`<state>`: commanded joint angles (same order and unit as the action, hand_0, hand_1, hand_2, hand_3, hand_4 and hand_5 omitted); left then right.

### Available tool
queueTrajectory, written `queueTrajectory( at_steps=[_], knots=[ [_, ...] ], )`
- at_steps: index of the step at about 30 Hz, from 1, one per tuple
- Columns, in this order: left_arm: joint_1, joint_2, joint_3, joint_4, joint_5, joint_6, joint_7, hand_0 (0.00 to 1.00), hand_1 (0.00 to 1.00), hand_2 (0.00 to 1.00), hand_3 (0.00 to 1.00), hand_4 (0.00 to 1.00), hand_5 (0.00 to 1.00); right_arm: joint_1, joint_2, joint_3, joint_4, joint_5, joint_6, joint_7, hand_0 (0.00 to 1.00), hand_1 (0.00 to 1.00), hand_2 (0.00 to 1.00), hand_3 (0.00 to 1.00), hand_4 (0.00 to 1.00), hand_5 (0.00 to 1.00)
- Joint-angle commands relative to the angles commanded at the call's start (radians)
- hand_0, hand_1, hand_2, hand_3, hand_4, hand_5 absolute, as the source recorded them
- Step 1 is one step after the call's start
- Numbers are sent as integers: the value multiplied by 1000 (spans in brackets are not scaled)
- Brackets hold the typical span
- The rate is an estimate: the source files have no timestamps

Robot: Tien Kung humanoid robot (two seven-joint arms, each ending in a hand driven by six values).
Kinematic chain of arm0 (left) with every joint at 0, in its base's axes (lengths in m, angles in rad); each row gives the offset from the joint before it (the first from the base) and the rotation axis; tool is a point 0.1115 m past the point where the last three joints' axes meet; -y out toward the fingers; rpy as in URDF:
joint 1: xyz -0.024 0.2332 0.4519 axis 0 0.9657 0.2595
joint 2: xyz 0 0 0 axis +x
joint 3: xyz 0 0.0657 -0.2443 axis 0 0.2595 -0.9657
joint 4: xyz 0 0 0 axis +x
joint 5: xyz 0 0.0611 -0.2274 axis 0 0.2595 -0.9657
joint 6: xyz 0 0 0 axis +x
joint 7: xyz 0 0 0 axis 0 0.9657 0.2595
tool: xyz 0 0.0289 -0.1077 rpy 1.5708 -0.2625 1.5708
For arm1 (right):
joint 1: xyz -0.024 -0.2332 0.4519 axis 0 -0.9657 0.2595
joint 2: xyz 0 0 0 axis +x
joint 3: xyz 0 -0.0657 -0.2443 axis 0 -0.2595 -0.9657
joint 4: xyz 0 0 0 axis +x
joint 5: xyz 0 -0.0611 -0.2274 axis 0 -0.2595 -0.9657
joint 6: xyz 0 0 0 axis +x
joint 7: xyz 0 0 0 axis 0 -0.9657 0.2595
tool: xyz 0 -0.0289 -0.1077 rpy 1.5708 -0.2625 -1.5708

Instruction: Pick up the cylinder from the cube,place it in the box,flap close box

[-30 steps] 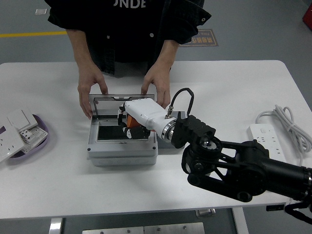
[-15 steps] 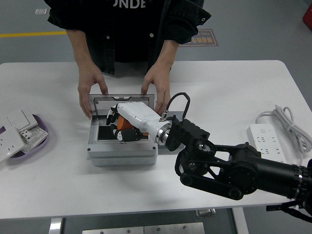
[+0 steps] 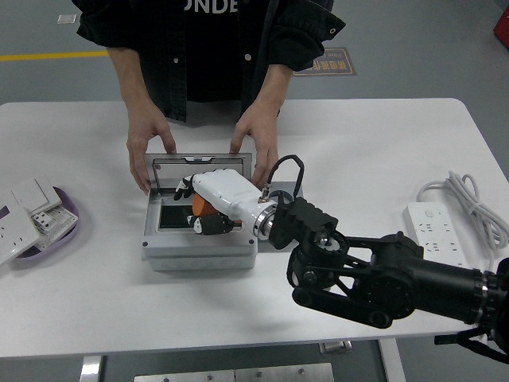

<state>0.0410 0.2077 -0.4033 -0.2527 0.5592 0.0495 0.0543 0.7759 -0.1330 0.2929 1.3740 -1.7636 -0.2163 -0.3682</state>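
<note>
A grey box point(image 3: 199, 248) sits mid-table with its lid point(image 3: 203, 162) tilted up at the back. A person's two hands point(image 3: 256, 143) hold the lid's corners from the far side. My right hand point(image 3: 200, 207), white with black fingertips, reaches in over the box's dark inside. Its fingers have opened around an orange cylinder point(image 3: 200, 206), of which only a small part shows. I cannot tell whether the cylinder touches the box floor. A grey cube just right of the box is partly hidden behind my arm. The left arm is out of view.
A purple dish point(image 3: 70, 231) with white switch plates point(image 3: 28, 215) lies at the left edge. A white power strip point(image 3: 444, 223) with a coiled cable point(image 3: 469, 199) lies at the right. My black right arm point(image 3: 374, 274) covers the table's front right.
My right hand has moved left and a little lower into the box with the orange cylinder. The person's hands and the lid have stayed put.
</note>
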Motion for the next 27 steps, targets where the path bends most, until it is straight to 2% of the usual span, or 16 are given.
queueTrajectory(
  at_steps=[5,6,8,11,12,13,17,18,20,24,27],
  knots=[
    [-3,0,0,-2,1,-1,-1,596,622,613,629,685,248,-10,-3,10,-2,-15,46,-23,817,699,705,713,682,231],
    [-3,0,0,-2,2,-1,-1,597,622,613,627,681,249,-12,-4,12,-2,-15,50,-25,820,701,708,760,855,309],
    [-4,0,0,-2,2,-1,-1,597,622,613,627,681,249,-17,-5,16,-2,-9,52,-25,820,701,708,760,855,309],
    [-4,-1,-3,-3,5,-1,0,597,622,613,627,681,249,-27,-9,28,3,28,37,-10,820,701,708,760,855,309],
    [-4,-1,-4,-4,7,-1,0,597,622,614,628,674,249,-33,-13,38,10,48,26,1,848,729,729,818,922,343],
    [-3,-1,-6,-4,8,-1,0,597,622,614,628,674,249,-41,-18,50,21,68,15,15,848,729,729,818,922,343],
    [-2,-3,-12,-7,14,-1,1,597,622,614,628,674,249,-75,-56,108,92,164,-33,72,848,729,729,818,922,343],
    [-2,-4,-13,-7,15,-2,1,597,623,615,629,672,248,-80,-66,120,110,186,-40,82,840,728,733,834,960,373],
    [-1,-5,-13,-8,15,-2,2,597,623,615,629,672,248,-87,-87,144,151,234,-53,100,840,728,733,834,960,373],
    [0,-5,-10,-7,14,-1,3,597,623,614,628,673,246,-63,-116,168,205,320,-67,118,838,710,718,808,957,392],
    [-3,-3,-8,-7,14,-1,3,597,623,614,628,673,246,-19,-124,170,189,366,-74,123,838,710,718,808,957,392]
  ],
)
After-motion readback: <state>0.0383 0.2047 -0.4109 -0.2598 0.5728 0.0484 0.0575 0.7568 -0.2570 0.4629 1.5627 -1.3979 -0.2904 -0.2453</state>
